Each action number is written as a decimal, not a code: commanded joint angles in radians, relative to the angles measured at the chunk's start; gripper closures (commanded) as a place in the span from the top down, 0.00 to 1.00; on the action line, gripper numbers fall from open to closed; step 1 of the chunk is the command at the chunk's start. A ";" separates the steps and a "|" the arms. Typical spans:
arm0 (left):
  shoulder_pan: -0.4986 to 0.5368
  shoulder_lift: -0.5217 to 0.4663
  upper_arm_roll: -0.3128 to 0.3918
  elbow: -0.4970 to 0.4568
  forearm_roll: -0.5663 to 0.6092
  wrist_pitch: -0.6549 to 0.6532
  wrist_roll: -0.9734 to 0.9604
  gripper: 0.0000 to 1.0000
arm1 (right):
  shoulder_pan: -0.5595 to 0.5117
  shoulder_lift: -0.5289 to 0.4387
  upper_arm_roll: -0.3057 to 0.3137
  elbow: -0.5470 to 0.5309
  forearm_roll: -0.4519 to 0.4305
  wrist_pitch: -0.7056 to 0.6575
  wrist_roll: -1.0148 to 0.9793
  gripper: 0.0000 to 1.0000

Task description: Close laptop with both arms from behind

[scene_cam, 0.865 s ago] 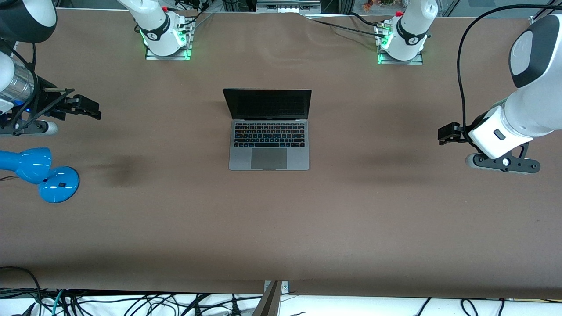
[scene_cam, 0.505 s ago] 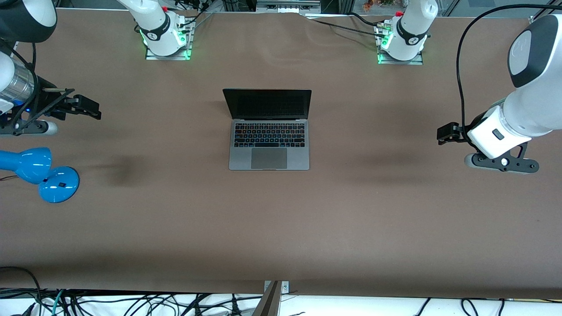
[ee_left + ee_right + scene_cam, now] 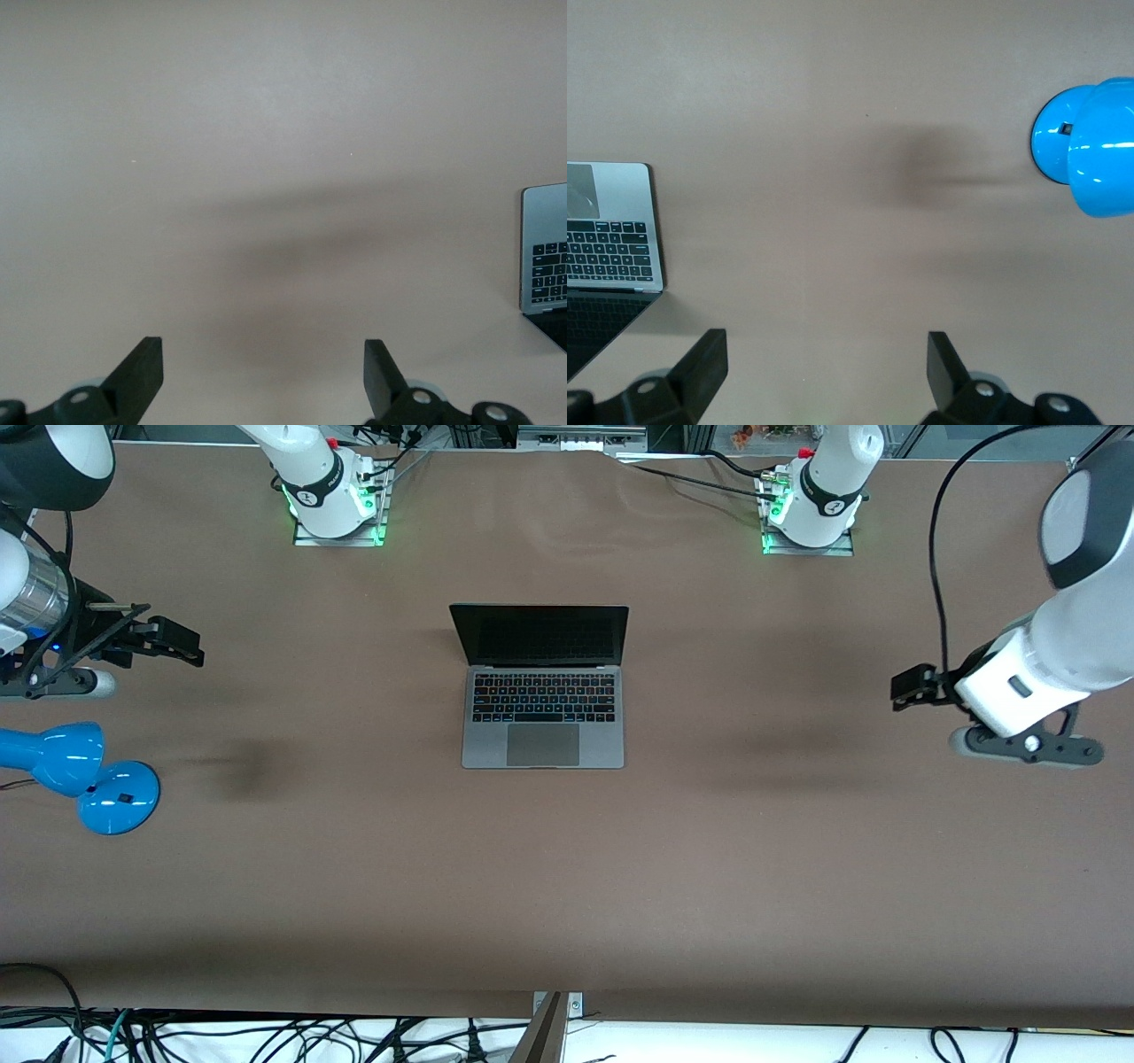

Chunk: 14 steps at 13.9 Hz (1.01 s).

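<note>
The grey laptop (image 3: 542, 707) stands open in the middle of the brown table, its dark screen (image 3: 539, 636) raised toward the robot bases. A corner of it shows in the left wrist view (image 3: 545, 257) and its keyboard end in the right wrist view (image 3: 607, 248). My left gripper (image 3: 912, 688) hangs open and empty over bare table toward the left arm's end; its fingertips (image 3: 142, 367) stand wide apart. My right gripper (image 3: 182, 644) hangs open and empty over the table toward the right arm's end, fingertips (image 3: 707, 359) wide apart. Both are well clear of the laptop.
A blue desk lamp (image 3: 84, 775) sits near the right arm's end of the table, nearer the front camera than the right gripper; it shows in the right wrist view (image 3: 1090, 146). The arm bases (image 3: 332, 491) stand at the table's top edge. Cables hang off the front edge.
The left arm has swung a little outward toward its end of the table, and its gripper has moved slightly away from the laptop. The right arm and laptop have not moved.
</note>
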 commanded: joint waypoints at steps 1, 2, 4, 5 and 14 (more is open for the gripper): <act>0.028 -0.075 -0.003 -0.032 0.022 -0.020 0.025 1.00 | -0.008 -0.014 0.009 -0.006 0.016 -0.002 0.014 1.00; 0.030 -0.087 -0.003 -0.040 0.022 -0.020 0.025 1.00 | -0.008 -0.012 0.009 -0.007 0.016 -0.003 0.019 1.00; 0.037 -0.109 -0.003 -0.060 0.022 -0.017 0.024 1.00 | -0.008 -0.011 0.009 -0.010 0.016 -0.005 0.017 1.00; 0.045 -0.121 -0.003 -0.072 0.022 -0.014 0.024 1.00 | -0.008 -0.009 0.009 -0.011 0.016 -0.005 0.016 1.00; 0.050 -0.325 -0.010 -0.378 0.020 0.123 0.012 1.00 | -0.007 -0.005 0.032 -0.017 0.014 -0.005 -0.006 1.00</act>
